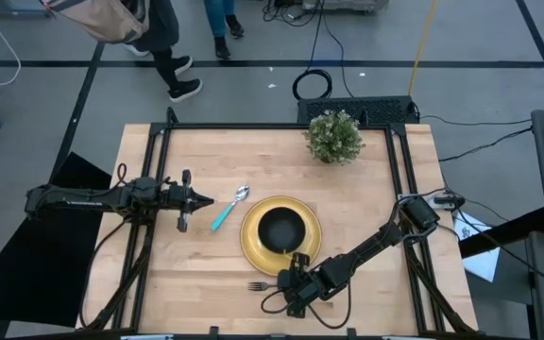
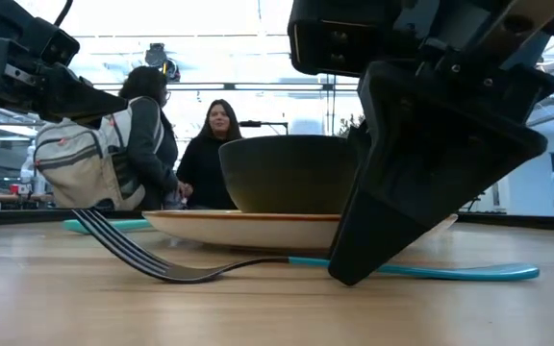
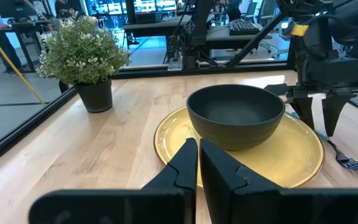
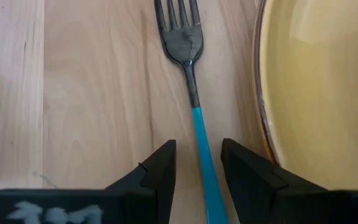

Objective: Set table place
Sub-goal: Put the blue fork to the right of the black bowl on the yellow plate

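The right end effector (image 4: 194, 165) stood low over the surface (image 1: 366, 217) with its two fingers spread, one on each side of the fork's turquoise handle — straddling it, with a small gap showing on either side, so nothing was gripped. In the low view one dark finger came right down to the wood beside the handle. The fork (image 4: 188, 74) lay flat just beside the rim of the yellow plate (image 4: 316, 93), at about 7 o'clock from the plate in the overhead view, its tines pointing toward 9 o'clock.

The left end effector (image 1: 206, 201) hung at about 9 o'clock from the plate with its fingers (image 3: 185, 168) pressed together and empty, pointing at the plate from a little way off.

Outward from there: the black bowl (image 1: 281, 229) sat in the middle of the plate, which lay slightly toward 6 o'clock of the surface's centre. The spoon (image 1: 228, 210) rested on the wood at about 10 o'clock from the plate, near its rim, lying aslant with its bowl end away from the front edge. A small potted plant (image 1: 334, 135) stood well apart at about 1 o'clock, near the far edge.

As a judgement, the setting looked nearly complete — plate and bowl were stacked and both utensils were down beside them. What seemed left was grasping the fork with the right arm, and perhaps straightening the spoon.
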